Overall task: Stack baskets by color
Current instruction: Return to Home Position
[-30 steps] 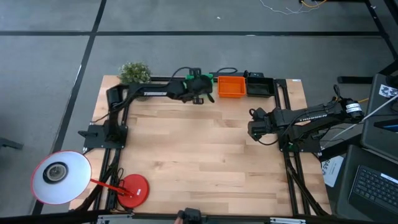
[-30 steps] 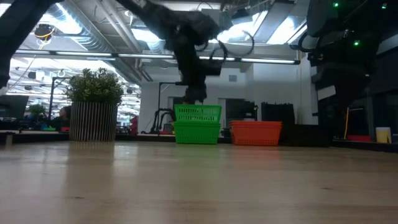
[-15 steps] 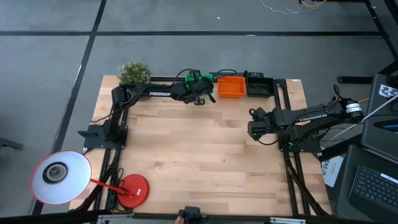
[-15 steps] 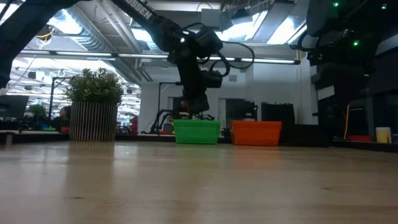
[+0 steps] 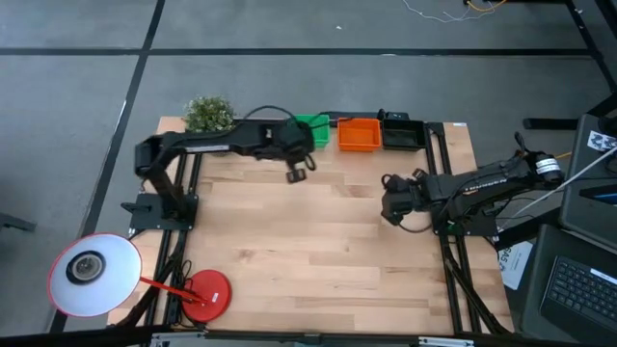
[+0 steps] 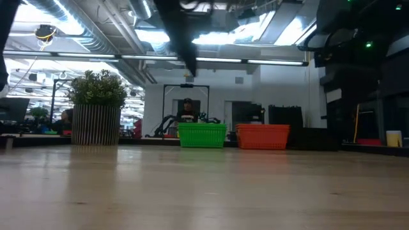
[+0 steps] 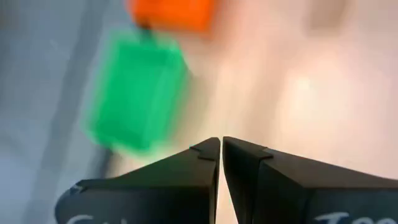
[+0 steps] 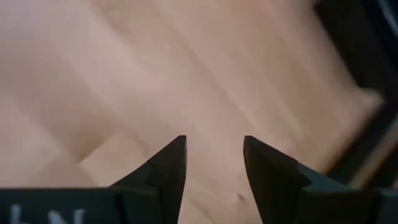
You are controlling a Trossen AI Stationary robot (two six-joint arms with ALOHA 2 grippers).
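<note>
The three colour stacks stand in a row along the back edge of the surface, toward its right back corner. The green baskets are nearest the middle, the orange baskets just beside them, and the black baskets at the right end. From table height the green and orange stacks stand level and square. Sorting by colour looks finished, which fits both arms being empty. The left gripper hangs over bare wood just in front of the green stack, fingers drawn almost together with only a sliver between them and nothing held. It carries no load, so there is no reason for it to stay spread. The right gripper sits toward the right edge, about midway along it and well apart from the baskets, with its fingers parted over plain wood. A potted plant stands at the left back corner, clear of the row.
</note>
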